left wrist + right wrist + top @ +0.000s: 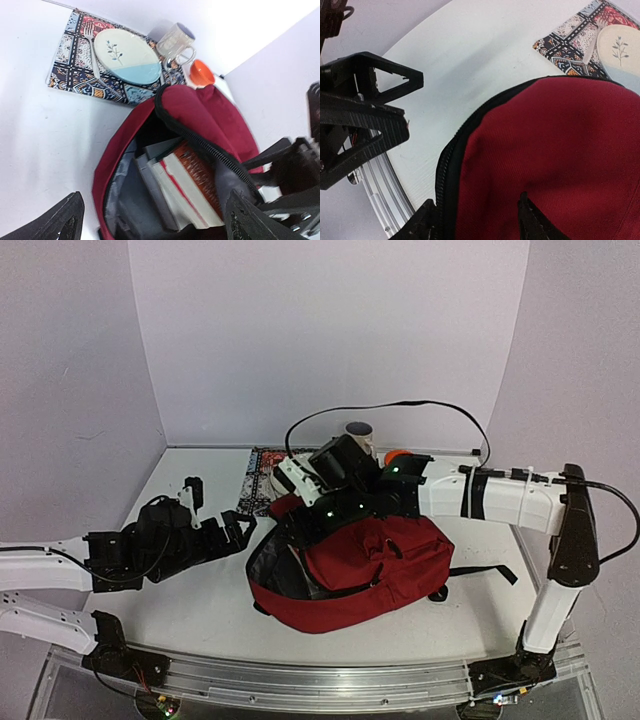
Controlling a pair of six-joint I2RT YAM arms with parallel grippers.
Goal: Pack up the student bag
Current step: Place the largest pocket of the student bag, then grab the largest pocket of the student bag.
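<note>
The student bag (375,565) lies in the middle of the table, dark red, its mouth facing left and gaping. Inside against the grey lining (120,200) stand books (192,185), one with an orange cover. My left gripper (240,528) hovers just left of the mouth, looking in; its fingers (62,222) stand wide apart with nothing between them. My right gripper (477,222) reaches over the bag's top edge, open, its tips on either side of the black zipper (447,165) and red flap without pinching them.
Behind the bag lies a patterned placemat (70,60) with a white and blue plate (127,55) and a fork (92,47). A mug (175,42) and an orange bowl (201,72) stand beside it. A metal rail (320,675) runs along the near edge.
</note>
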